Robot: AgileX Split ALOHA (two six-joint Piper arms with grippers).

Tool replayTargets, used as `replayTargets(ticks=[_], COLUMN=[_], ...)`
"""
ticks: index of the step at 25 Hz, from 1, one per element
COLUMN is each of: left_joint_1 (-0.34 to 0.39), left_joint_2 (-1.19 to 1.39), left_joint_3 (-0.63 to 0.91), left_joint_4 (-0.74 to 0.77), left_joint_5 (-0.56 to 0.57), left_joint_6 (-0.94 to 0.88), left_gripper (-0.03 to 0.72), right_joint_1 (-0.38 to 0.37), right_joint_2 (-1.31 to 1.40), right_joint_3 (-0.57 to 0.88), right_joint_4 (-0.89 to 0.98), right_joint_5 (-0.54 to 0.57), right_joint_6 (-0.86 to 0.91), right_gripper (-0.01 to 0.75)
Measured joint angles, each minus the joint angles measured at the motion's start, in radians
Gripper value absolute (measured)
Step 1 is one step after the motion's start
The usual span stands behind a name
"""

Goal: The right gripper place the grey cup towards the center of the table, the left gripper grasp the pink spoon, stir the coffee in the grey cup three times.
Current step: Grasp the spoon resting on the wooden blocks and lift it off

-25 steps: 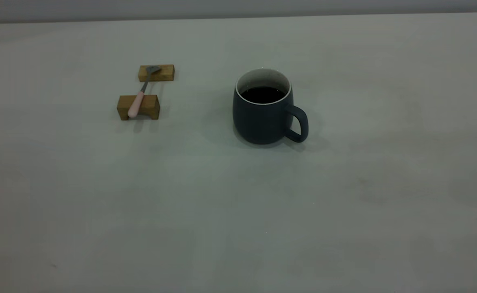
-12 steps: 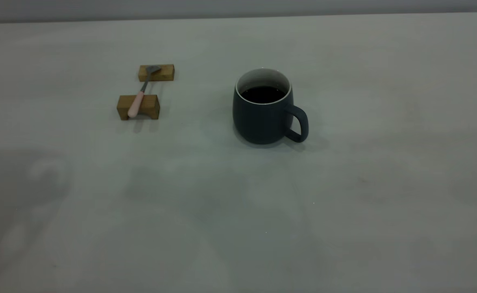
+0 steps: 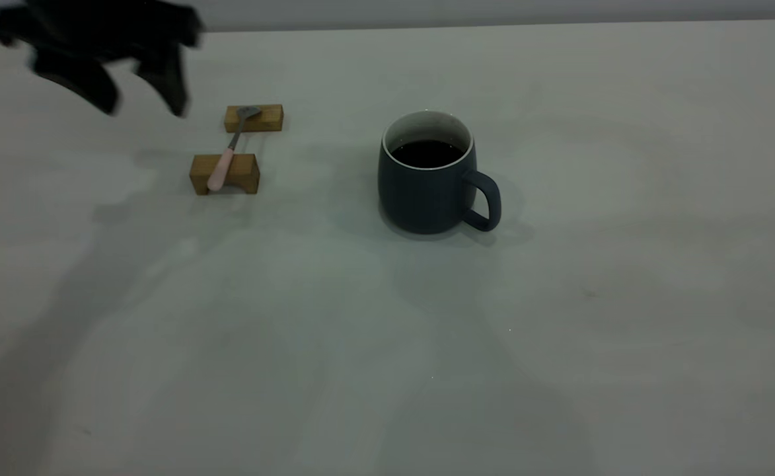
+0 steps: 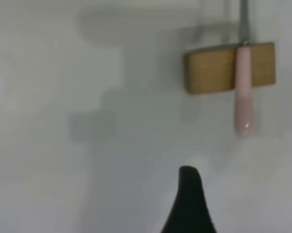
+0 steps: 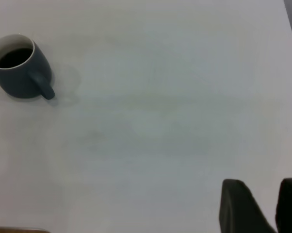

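1. Left gripper is up at the far-left corner of the exterior view, above the table, blurred. Two dark fingers point down w/ a clear gap, so jaws look apart, holding nothing.
2. It sits left of & slightly behind the pink spoon, not touching it. Left wrist view shows one dark fingertip near the spoon's handle end, apart from it.
3. Right gripper shows only in the right wrist view: two dark fingers w/ a narrow gap, nothing between them. Well apart from the grey cup.
4. Spoon bridges two wooden blocks: pink handle over the near block, grey bowl on the far block. Handle end overhangs the near block toward the camera.
5. Cup stands upright approx. mid-table, handle toward the right & near side. Coffee fills it partway, dark & glossy.
6. Table is plain pale grey, matte, a few tiny specks; arm shadows fall across its left & near parts. Back edge meets a grey wall.
7. Wide bare surface lies between blocks & cup, and right of the cup.
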Motion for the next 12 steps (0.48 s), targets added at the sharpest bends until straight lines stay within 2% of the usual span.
replayTargets(ticks=[6, 12], left_joint_1=[-0.035, -0.044], left_joint_2=[0.143, 0.212], left_joint_3=[-0.089, -0.097], left_joint_4=[-0.01, -0.027], left_joint_5=[-0.007, -0.016], left_joint_6=[0.0, 0.0], left_gripper=[0.662, 0.651], right_joint_1=[0.0, 0.0], right_joint_2=[0.0, 0.0], right_joint_3=[0.0, 0.0], right_joint_4=[0.0, 0.0], right_joint_5=[0.0, 0.0], right_joint_6=[0.0, 0.0], right_gripper=[0.232, 0.236])
